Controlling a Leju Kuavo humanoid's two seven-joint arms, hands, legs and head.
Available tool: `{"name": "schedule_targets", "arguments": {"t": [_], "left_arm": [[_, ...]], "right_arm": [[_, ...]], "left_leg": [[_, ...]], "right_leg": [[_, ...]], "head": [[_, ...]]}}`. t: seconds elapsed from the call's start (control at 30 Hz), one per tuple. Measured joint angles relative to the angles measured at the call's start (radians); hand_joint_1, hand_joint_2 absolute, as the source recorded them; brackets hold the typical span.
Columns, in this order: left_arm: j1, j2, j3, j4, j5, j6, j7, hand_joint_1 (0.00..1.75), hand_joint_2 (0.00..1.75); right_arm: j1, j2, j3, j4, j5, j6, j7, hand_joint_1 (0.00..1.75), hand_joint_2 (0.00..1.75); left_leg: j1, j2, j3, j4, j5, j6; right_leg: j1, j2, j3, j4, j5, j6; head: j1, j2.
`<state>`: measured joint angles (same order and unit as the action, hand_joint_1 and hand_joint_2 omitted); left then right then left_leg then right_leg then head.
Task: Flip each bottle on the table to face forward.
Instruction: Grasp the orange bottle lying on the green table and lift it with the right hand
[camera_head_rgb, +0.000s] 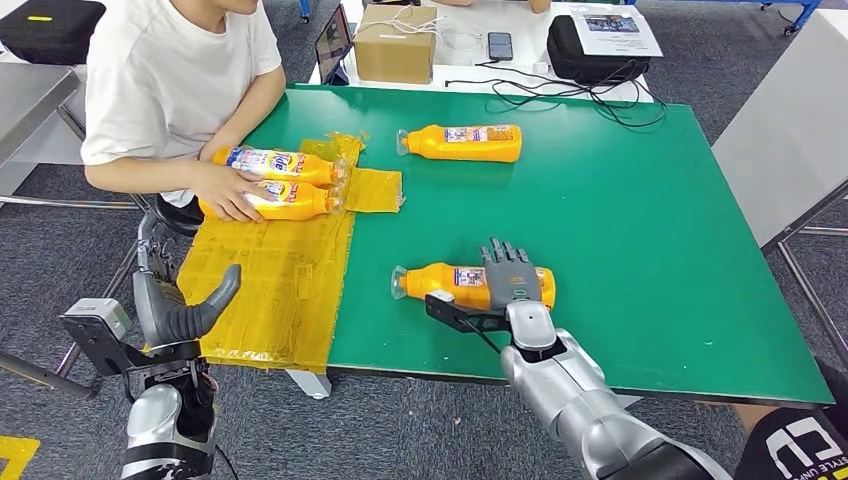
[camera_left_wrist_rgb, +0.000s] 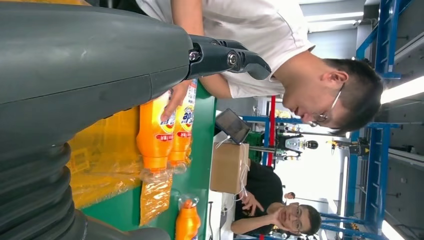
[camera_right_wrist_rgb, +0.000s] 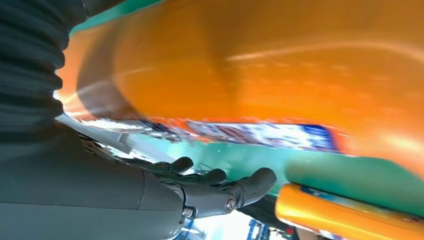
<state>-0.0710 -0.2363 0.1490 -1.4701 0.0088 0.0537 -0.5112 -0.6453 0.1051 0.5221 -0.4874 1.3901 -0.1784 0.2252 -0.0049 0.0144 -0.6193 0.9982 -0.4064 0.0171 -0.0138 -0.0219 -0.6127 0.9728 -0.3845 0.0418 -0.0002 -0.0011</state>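
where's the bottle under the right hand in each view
Head view: the bottle lies on its side near the front edge of the green table, with the right hand resting on it.
Left wrist view: not in it.
Right wrist view: a blurred orange mass filling most of the picture.
Shared landmark: the green table.

A robotics lab or test workshop: a green-topped bench (camera_head_rgb: 620, 200) stands on grey carpet (camera_head_rgb: 400, 430), with a white table (camera_head_rgb: 520, 50) past its far edge carrying a cardboard box (camera_head_rgb: 396, 42), loose cables (camera_head_rgb: 560, 92) and a phone (camera_head_rgb: 500, 45), and blue steel racking (camera_left_wrist_rgb: 375, 150) behind seated people.
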Motion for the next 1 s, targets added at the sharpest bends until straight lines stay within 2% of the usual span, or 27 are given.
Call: {"name": "schedule_targets", "arguments": {"t": [0.43, 0.47, 0.5, 0.57, 0.6, 0.67, 1.0], "left_arm": [[0.014, -0.001, 0.000, -0.012, 0.003, -0.004, 0.000, 0.00, 1.75], [0.015, -0.001, 0.001, -0.013, 0.006, -0.005, 0.000, 0.00, 1.75], [0.016, -0.001, 0.000, -0.014, 0.008, -0.007, 0.000, 0.00, 1.75], [0.015, -0.001, 0.000, -0.014, 0.013, -0.011, 0.001, 0.00, 1.75], [0.015, -0.001, -0.001, -0.013, 0.015, -0.012, 0.002, 0.00, 1.75], [0.013, -0.001, -0.002, -0.010, 0.021, -0.014, 0.002, 0.00, 1.75], [-0.010, -0.001, -0.016, 0.034, 0.049, -0.017, -0.001, 0.00, 1.75]], "right_arm": [[-0.002, -0.044, -0.033, 0.003, -0.023, 0.002, 0.003, 0.00, 1.75], [-0.003, -0.046, -0.038, 0.004, -0.030, 0.002, -0.005, 0.11, 1.75], [-0.003, -0.048, -0.044, 0.005, -0.038, 0.002, -0.014, 0.48, 1.75], [-0.004, -0.050, -0.054, 0.011, -0.055, 0.005, -0.037, 1.34, 1.75], [-0.004, -0.050, -0.060, 0.015, -0.062, 0.009, -0.048, 1.67, 1.75], [-0.004, -0.050, -0.068, 0.026, -0.072, 0.021, -0.069, 1.74, 1.75], [-0.020, -0.057, -0.088, 0.074, -0.122, 0.065, -0.158, 1.75, 1.75]], "left_leg": [[0.000, 0.000, 0.003, 0.000, 0.000, 0.000], [0.000, 0.000, 0.003, 0.000, 0.000, 0.000], [0.000, 0.000, 0.003, 0.000, 0.000, 0.000], [0.000, 0.000, 0.004, 0.000, 0.000, 0.000], [0.000, 0.000, 0.004, 0.000, 0.000, 0.000], [0.000, 0.000, 0.004, 0.000, 0.000, 0.000], [0.000, 0.000, 0.007, 0.000, 0.000, 0.000]], "right_leg": [[0.000, 0.000, 0.003, 0.000, 0.000, 0.000], [0.000, 0.000, 0.003, 0.000, 0.000, 0.000], [0.000, 0.000, 0.004, 0.000, 0.000, 0.000], [0.000, 0.000, 0.004, 0.000, 0.000, 0.000], [0.000, 0.000, 0.004, 0.000, 0.000, 0.000], [0.000, 0.000, 0.004, 0.000, 0.000, 0.000], [0.000, 0.000, 0.006, -0.001, 0.000, 0.000]], "head": [[0.000, 0.000], [0.000, 0.000], [0.000, 0.000], [0.000, 0.000], [0.000, 0.000], [0.000, 0.000], [0.000, 0.000]]}}
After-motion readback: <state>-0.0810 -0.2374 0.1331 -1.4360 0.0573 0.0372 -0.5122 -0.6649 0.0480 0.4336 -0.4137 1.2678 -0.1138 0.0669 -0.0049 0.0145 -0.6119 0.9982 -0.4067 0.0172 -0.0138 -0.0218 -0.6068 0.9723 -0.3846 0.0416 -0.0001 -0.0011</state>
